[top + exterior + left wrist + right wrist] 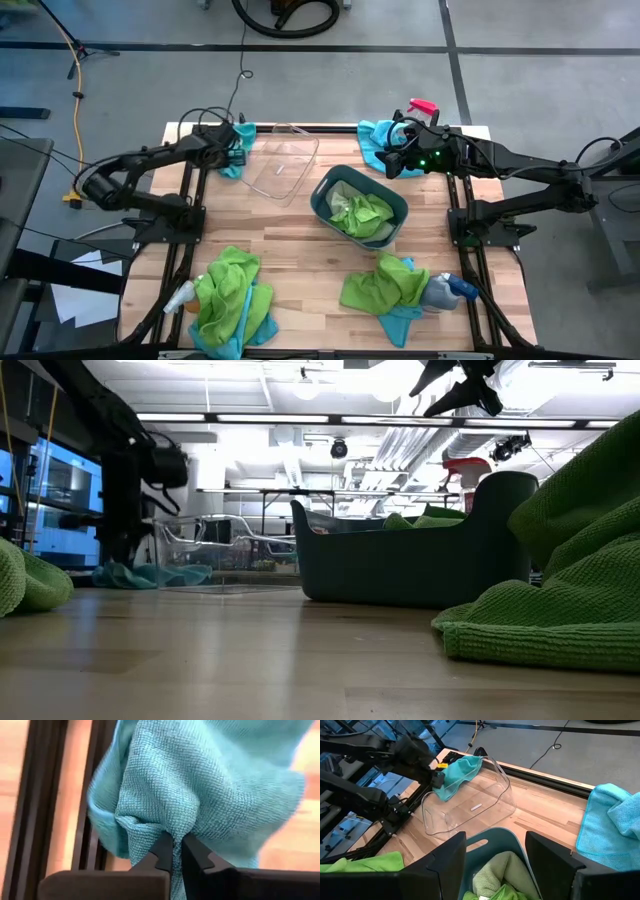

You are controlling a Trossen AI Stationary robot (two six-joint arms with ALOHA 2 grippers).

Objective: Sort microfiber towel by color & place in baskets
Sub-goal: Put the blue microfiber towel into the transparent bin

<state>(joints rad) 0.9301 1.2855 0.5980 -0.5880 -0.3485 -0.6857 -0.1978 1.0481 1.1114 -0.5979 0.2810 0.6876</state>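
A turquoise towel (pixel 200 795) is pinched in the closed left gripper (pixel 176 851) at 11 o'clock beside the clear basket (pixel 281 163), presumably its colour's bin, greens being in the teal basket (pixel 325 193); right gripper (pixel 495 851) is held open at 1 o'clock.

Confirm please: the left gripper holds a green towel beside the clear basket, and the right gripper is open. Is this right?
Not quite. The towel in the left gripper is blue, not green, as the left wrist view shows. It is beside the clear basket, and the right gripper is open.
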